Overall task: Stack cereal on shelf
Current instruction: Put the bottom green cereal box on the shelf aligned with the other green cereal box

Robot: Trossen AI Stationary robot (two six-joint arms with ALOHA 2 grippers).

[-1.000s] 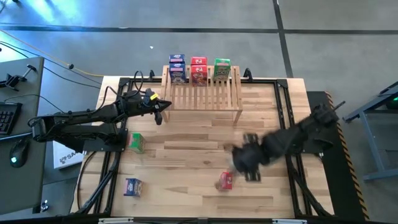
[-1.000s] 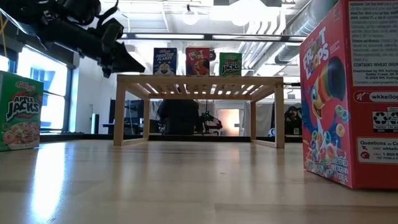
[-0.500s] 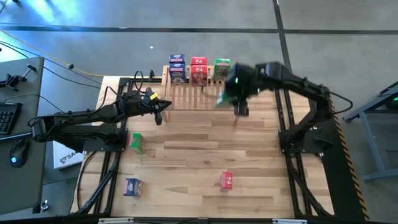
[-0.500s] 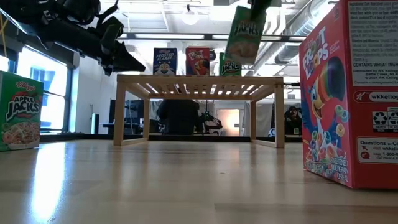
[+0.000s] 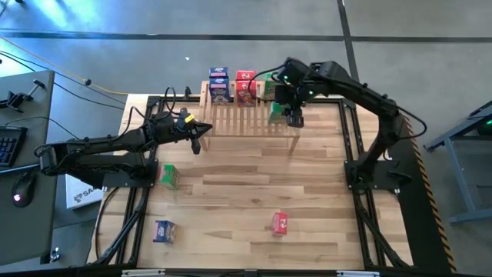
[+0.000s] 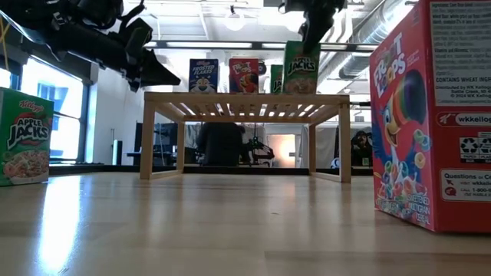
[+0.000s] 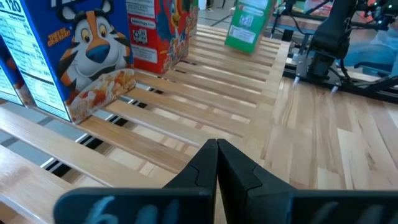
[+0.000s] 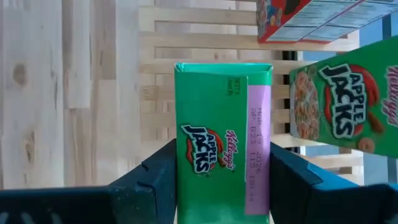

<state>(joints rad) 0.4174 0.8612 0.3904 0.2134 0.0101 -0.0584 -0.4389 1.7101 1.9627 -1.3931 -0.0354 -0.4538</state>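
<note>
The shelf [image 5: 250, 119] is a light slatted wood rack at the table's far edge. Blue [image 5: 219, 83], red [image 5: 245, 85] and green [image 5: 273, 83] cereal boxes stand upright along its far side. My right gripper [image 5: 290, 111] is above the shelf's right part, shut on another green box [image 6: 301, 67] that stands just nearer than the rear green one. My left gripper [image 5: 198, 137] hovers shut off the shelf's left end and holds nothing. Green [image 5: 168, 176], blue [image 5: 164, 230] and red [image 5: 279, 223] boxes stand on the table. My right gripper comes from above, pointing down, and pinches the green box near its top end [image 8: 222, 124]. One finger [image 8: 155, 177] is on each broad face, across the narrow top flap. The box hangs upright, its bottom edge [image 6: 301, 92] level with the slats; whether it rests there I cannot tell.
The shelf's nearer slats [image 7: 205, 99] are bare wood. The big red box [image 6: 433, 115] stands close to the low camera. Black rails [image 5: 357, 146] run along the table's sides. Bare wood lies between the shelf and the loose boxes.
My right gripper has swept from the table's near middle to the far edge, above the shelf, carrying the green box. Half a second ago the box hung high and tilted; now it is lower and upright at slat height.
</note>
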